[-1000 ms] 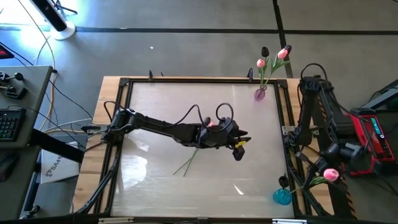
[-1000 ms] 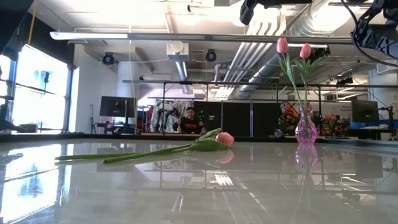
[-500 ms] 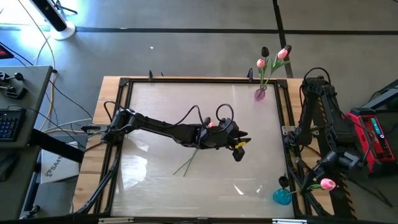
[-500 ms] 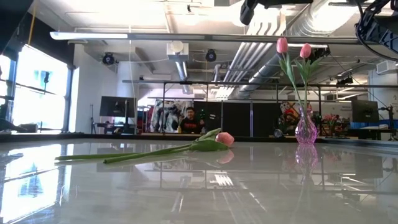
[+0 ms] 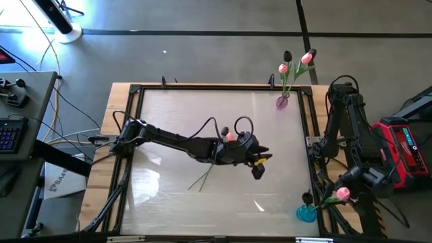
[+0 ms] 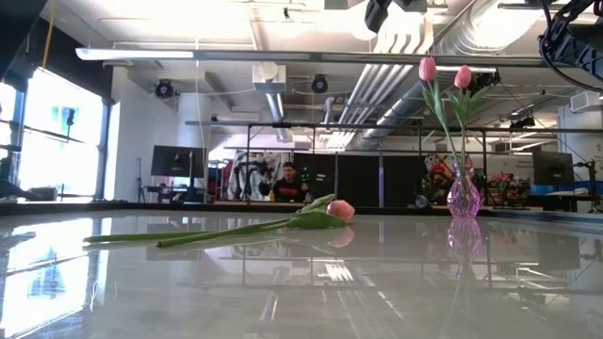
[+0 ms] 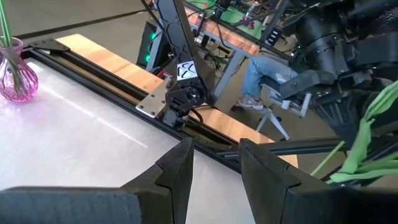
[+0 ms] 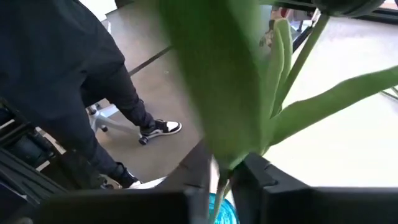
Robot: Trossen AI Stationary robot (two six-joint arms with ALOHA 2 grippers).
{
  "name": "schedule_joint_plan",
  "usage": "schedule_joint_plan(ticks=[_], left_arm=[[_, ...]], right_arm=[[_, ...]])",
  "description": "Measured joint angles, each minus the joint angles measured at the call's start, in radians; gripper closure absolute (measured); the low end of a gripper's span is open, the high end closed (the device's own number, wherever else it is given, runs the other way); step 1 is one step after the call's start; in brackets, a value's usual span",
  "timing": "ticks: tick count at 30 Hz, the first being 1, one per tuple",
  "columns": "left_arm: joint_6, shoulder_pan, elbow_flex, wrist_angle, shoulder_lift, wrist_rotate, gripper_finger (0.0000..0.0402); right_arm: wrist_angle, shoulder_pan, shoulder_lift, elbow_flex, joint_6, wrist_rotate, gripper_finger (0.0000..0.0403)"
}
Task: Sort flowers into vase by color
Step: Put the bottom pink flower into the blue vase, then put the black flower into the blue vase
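keyboard [image 5: 8, 133] on side desk; seated person [image 6: 289, 184] behind table.

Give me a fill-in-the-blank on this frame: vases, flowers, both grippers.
1. The vase at the table's far right corner is ____ in colour.
2. The right gripper holds a flower with a ____ head over the blue vase.
3. The left gripper hangs above a tulip lying ____ on the table.
4. The left gripper's jaws are ____.

Missing words: purple; pink; flat; open
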Motion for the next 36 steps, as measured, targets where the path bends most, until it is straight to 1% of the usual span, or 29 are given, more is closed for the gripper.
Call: schedule_joint_plan(ticks=[4, 8, 11, 13, 17, 19, 22, 24, 26, 28, 30, 32, 34, 36], left_arm=[[0.004, -0.012, 0.0, 0.004, -0.001, -0.001, 0.0284], [0.059, -0.037, 0.001, 0.017, 0.005, -0.001, 0.0282], [0.08, -0.055, 0.001, 0.047, 0.025, -0.001, 0.0272], [0.081, -0.066, 0.002, 0.062, 0.041, -0.003, 0.0262], [0.081, -0.082, 0.002, 0.124, 0.079, -0.005, 0.0238], [0.08, -0.085, 0.002, 0.157, 0.099, -0.006, 0.0226], [0.08, -0.088, 0.002, 0.16, 0.122, -0.019, 0.0212], [0.026, -0.09, 0.001, 0.094, 0.124, -0.072, 0.0207], [-0.111, -0.089, 0.001, -0.019, 0.117, -0.132, 0.0205], [-0.26, -0.079, 0.001, -0.18, 0.097, -0.166, 0.0205], [-0.37, -0.063, 0.001, -0.326, 0.077, -0.161, 0.0205], [-0.449, -0.046, 0.001, -0.471, 0.056, -0.145, 0.0205], [-0.515, -0.023, 0.001, -0.583, 0.044, -0.105, 0.0205], [-0.545, 0.003, 0.001, -0.684, 0.043, -0.042, 0.0206]], right_arm=[[-0.006, 0.0, 0.0, 0.0, 0.04, -0.006, 0.0301], [-0.008, 0.0, -0.002, 0.002, 0.081, -0.026, 0.0236], [-0.012, 0.0, -0.006, 0.018, 0.106, -0.045, 0.0194], [-0.02, 0.0, -0.013, 0.038, 0.12, -0.05, 0.0174], [-0.106, 0.0, -0.022, 0.105, 0.18, -0.052, 0.0155], [-0.18, 0.0, -0.022, 0.148, 0.221, -0.048, 0.0154], [-0.307, 0.0, -0.021, 0.208, 0.334, -0.037, 0.0157], [-0.384, -0.005, -0.021, 0.245, 0.431, -0.038, 0.0162], [-0.454, -0.012, -0.021, 0.28, 0.536, -0.043, 0.0169], [-0.507, -0.014, -0.021, 0.314, 0.628, -0.046, 0.0176], [-0.534, -0.014, -0.021, 0.345, 0.675, -0.046, 0.0184], [-0.54, -0.014, -0.021, 0.372, 0.686, -0.045, 0.0192], [-0.537, -0.014, -0.021, 0.397, 0.68, -0.029, 0.0199], [-0.537, -0.014, -0.021, 0.417, 0.654, 0.017, 0.0206]])
